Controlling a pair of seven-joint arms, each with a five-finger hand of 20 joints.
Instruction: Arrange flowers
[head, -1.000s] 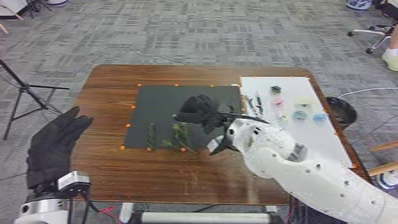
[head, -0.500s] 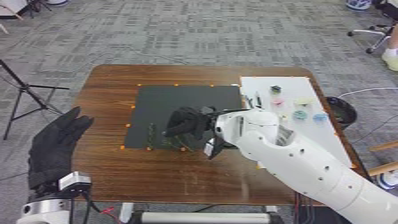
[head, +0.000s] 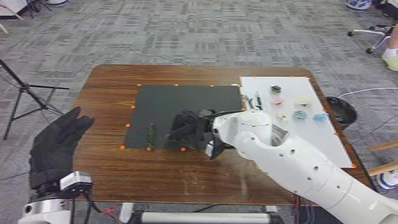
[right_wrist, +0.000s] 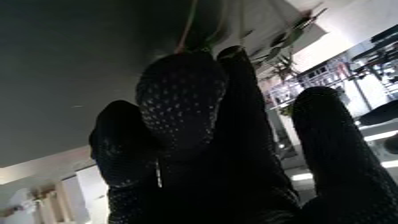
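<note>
**A light pinch on thin stems is the weak point**

Head view: with the clock centred on the black mat (head: 169, 100), the right hand (head: 188, 131) is at about six o'clock, bent downwards, its arm coming in from five. At nine o'clock from it, just beside, lies a loose green sprig (head: 151, 136) on the mat. A sideways sweep to lift away could catch that sprig and drag it askew, as the glove is bulky and the gap small. The white sheet (head: 311, 142) lies at three o'clock on the worktop (head: 133, 175), with a pink flower (head: 277, 101) and a blue flower (head: 320, 117) towards its twelve and two. A low swing that way could scatter them, since they look small and light. The left hand (head: 55, 145) waits at eight o'clock, its fingers spread loosely and nearly straight, with nothing held.

Right wrist view: the right hand's fingers are closed at the tips on thin stems (right_wrist: 190, 22), with one finger standing well apart. Narrow leaves (right_wrist: 284, 42) spread beyond the tips. The likeliest fault is slipping or twisting: slim stems give the fabric little to grip, and the leafy ends could turn them. Squeezing harder might bend them instead. How firm the pinch is, he or she watching cannot tell.
</note>
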